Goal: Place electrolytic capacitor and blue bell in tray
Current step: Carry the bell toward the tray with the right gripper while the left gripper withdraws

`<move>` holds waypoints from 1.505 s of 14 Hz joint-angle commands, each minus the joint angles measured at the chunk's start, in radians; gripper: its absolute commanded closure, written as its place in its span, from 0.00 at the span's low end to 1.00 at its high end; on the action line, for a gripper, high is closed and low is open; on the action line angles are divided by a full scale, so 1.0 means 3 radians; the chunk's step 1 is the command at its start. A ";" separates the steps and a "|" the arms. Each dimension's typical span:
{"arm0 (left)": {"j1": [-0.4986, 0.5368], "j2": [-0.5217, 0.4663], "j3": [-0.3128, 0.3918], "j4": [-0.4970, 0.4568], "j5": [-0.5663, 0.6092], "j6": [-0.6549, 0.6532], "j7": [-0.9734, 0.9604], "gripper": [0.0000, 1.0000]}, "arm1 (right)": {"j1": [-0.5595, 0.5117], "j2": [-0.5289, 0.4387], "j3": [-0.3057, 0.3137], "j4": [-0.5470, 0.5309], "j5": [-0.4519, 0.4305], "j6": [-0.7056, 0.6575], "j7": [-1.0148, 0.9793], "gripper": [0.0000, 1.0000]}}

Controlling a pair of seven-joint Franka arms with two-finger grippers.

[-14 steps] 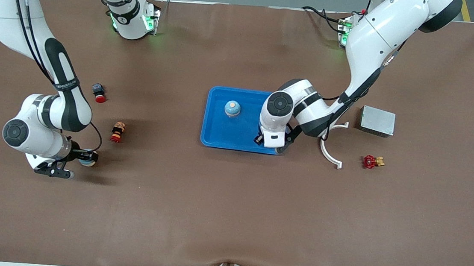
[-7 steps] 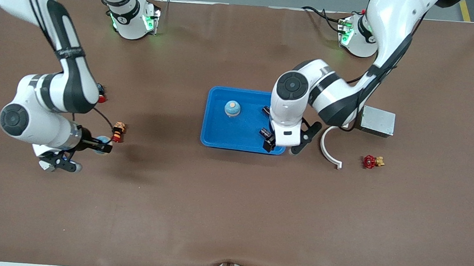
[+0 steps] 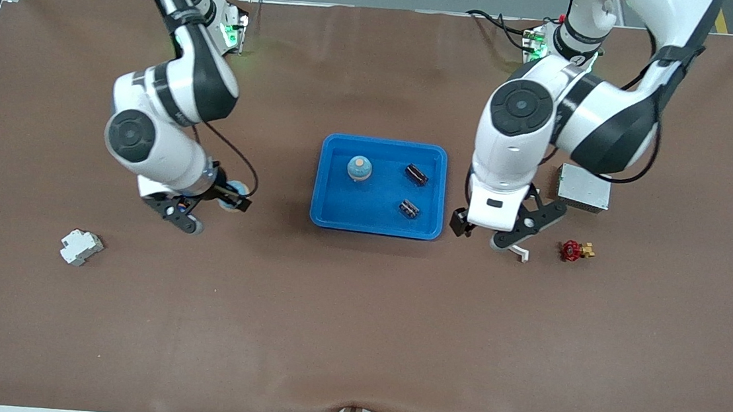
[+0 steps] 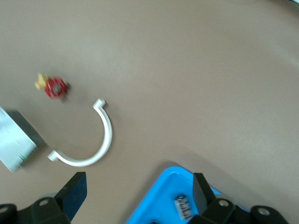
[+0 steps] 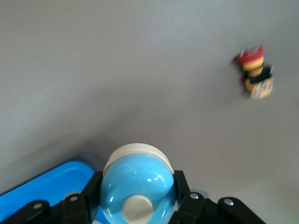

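The bright-blue tray (image 3: 339, 213) lies mid-table. In it are a blue bell (image 3: 359, 168) and two black electrolytic capacitors (image 3: 416, 174) (image 3: 410, 208). My right gripper (image 3: 229, 199) is shut on a second blue bell (image 3: 235, 189), in the air over the table beside the tray, toward the right arm's end. The right wrist view shows that bell (image 5: 138, 186) between the fingers and a tray corner (image 5: 42, 186). My left gripper (image 3: 478, 232) is open and empty over the table beside the tray, toward the left arm's end. The left wrist view shows the tray (image 4: 161, 205) and a capacitor (image 4: 183, 206).
A grey metal box (image 3: 584, 187), a red valve (image 3: 572, 250) and a white curved piece (image 4: 88, 140) lie toward the left arm's end. A white part (image 3: 79, 246) lies toward the right arm's end. A small red-and-yellow piece (image 5: 254, 70) shows in the right wrist view.
My right gripper has carried its blue bell toward the tray. My left gripper has let go of a capacitor in the tray, risen and moved off the tray toward its own end.
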 commanded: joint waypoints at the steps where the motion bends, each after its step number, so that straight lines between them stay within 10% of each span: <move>1: 0.0168 -0.0075 -0.0007 0.0152 -0.0049 -0.0257 0.0784 0.00 | 0.0354 -0.0099 -0.0041 -0.0110 0.0053 0.0148 0.0568 1.00; 13: 0.0843 -0.0694 0.0029 0.0126 -0.0463 -0.0754 0.2454 0.00 | 0.1194 0.0570 -0.0067 0.0012 -0.0335 0.0926 0.2062 1.00; 17: 0.0272 -0.0990 0.1116 0.0085 -0.0830 -0.0886 0.3112 0.00 | 0.1250 0.0958 -0.0072 0.0324 -0.0453 0.0926 0.2263 1.00; 21: 0.0113 -0.1313 0.1649 -0.0144 -0.1255 -0.0968 0.3466 0.00 | 0.1291 0.1204 -0.0087 0.0544 -0.0540 0.0962 0.2385 1.00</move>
